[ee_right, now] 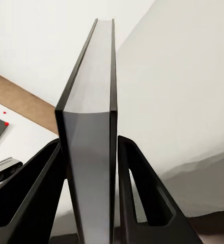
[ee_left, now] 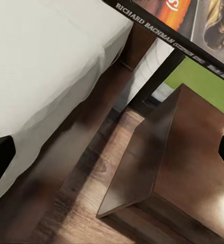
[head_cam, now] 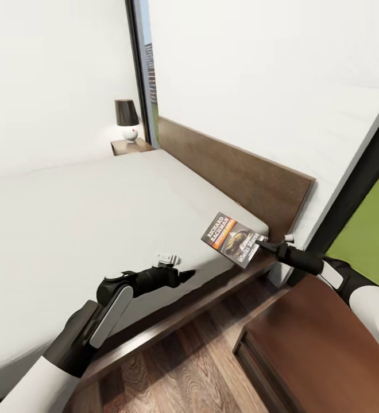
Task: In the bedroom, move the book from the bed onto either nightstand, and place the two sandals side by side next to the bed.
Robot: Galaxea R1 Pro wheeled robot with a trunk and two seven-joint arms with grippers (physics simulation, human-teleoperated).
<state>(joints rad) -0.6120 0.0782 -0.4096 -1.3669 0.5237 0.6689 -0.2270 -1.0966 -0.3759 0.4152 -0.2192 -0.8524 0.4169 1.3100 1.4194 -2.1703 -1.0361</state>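
The book (head_cam: 234, 239), dark with white lettering and an orange band, hangs in the air just off the bed's near corner by the headboard (head_cam: 241, 178). My right gripper (head_cam: 263, 245) is shut on its lower edge. In the right wrist view the book (ee_right: 91, 101) stands edge-on, pinched between the two black fingers (ee_right: 142, 188). My left gripper (head_cam: 184, 274) is open and empty, low over the mattress (head_cam: 97, 212) edge. Its wrist view looks past the book (ee_left: 193, 25) to the floor. A nightstand (head_cam: 131, 146) with a black-shaded lamp (head_cam: 126, 117) stands across the bed. The sandals are out of view.
A dark brown wooden cabinet top (head_cam: 321, 344), no lamp in view on it, stands at the lower right beside the bed. It also appears in the left wrist view (ee_left: 188, 152). Wood-plank floor (head_cam: 184, 367) runs between it and the bed frame. A dark-framed window (head_cam: 367, 229) shows green lawn.
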